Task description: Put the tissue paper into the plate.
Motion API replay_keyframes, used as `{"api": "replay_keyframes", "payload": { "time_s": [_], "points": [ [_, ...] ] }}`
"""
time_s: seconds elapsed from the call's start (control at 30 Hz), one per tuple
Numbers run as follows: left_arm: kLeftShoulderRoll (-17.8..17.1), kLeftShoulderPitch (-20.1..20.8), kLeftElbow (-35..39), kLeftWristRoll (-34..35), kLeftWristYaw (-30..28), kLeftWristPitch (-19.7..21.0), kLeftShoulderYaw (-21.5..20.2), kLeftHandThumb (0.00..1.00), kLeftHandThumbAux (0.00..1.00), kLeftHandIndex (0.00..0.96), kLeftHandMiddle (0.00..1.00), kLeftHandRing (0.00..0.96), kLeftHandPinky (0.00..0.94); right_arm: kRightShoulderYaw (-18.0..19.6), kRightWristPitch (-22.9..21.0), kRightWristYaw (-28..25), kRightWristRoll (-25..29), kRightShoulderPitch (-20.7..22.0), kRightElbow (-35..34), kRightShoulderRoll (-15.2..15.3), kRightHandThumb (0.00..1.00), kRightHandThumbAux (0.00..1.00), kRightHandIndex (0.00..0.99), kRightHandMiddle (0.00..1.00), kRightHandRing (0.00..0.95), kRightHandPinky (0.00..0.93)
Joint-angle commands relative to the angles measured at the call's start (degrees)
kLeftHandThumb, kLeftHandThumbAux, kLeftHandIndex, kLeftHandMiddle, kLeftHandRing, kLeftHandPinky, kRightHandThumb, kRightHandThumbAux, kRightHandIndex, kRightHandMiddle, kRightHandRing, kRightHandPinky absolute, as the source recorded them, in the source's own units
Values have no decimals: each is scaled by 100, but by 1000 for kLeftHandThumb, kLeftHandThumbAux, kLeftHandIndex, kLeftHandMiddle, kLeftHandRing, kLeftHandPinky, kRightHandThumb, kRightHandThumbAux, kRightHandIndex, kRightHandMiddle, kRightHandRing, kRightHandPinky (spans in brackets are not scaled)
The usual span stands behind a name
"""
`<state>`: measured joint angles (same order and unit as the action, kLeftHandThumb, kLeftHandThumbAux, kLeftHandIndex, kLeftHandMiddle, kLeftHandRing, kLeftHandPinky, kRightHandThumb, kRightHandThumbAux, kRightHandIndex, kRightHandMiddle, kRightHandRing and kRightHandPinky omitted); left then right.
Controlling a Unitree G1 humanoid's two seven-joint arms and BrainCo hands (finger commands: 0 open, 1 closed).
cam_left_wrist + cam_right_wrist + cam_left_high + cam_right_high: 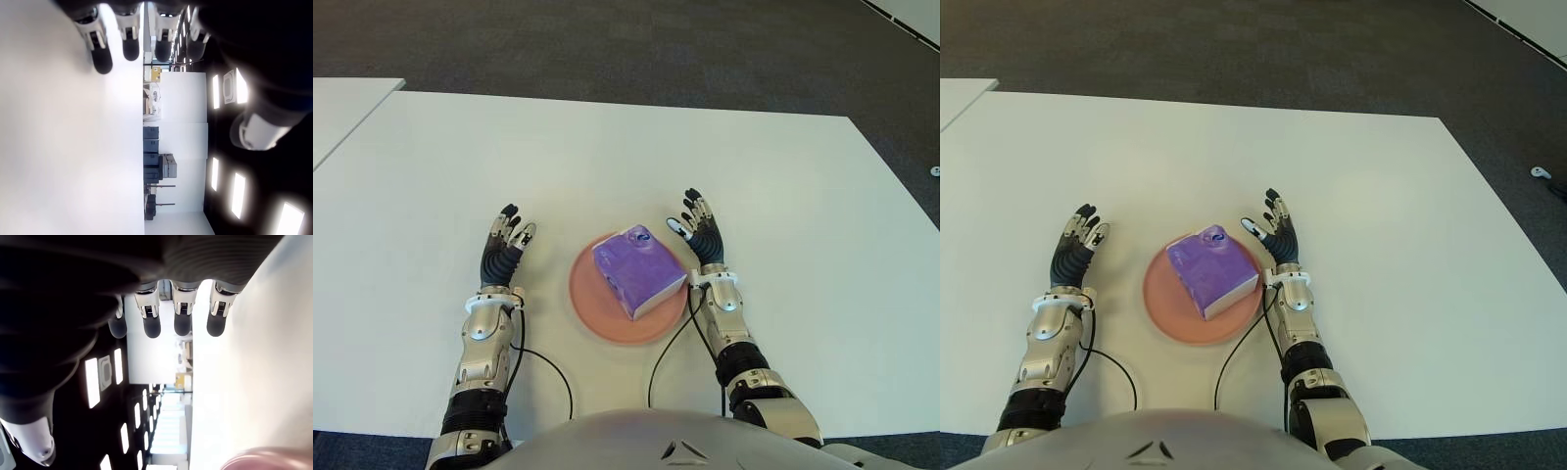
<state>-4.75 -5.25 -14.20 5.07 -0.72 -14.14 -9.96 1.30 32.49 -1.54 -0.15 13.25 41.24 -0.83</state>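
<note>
A purple pack of tissue paper (637,271) lies inside the round pink plate (590,304) at the middle front of the white table. My right hand (698,231) is just to the right of the plate, fingers spread and holding nothing. Left of the plate is my left hand (507,239), a short gap away, fingers also straight and empty. In the right wrist view the fingers (151,325) stick out straight over the table, and the plate's rim (254,461) shows at one corner. The left wrist view shows extended fingers (130,46) with nothing in them.
The white table (607,157) stretches far ahead and to both sides of the plate. A second white table (342,103) adjoins at the far left. Thin black cables (543,367) run from both wrists across the table front. Dark carpet lies beyond the far edge.
</note>
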Motion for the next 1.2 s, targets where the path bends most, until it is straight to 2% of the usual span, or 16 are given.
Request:
{"api": "replay_keyframes", "payload": {
  "time_s": [0.03,0.53,1.2],
  "points": [
    [-1,-124,-77,-2,-58,210,32,0,558,0,0,0,0,-1,-467,-15,13,-625,225,-33,0,652,0,0,0,0],
    [-23,-123,-90,-10,-93,129,34,0,561,0,0,0,0,24,-341,-42,33,-952,-139,11,0,613,0,0,0,0],
    [-59,-88,-124,3,-103,159,0,0,553,0,0,0,0,369,-135,-509,427,-1115,126,109,0,575,0,0,0,0]
  ]
}}
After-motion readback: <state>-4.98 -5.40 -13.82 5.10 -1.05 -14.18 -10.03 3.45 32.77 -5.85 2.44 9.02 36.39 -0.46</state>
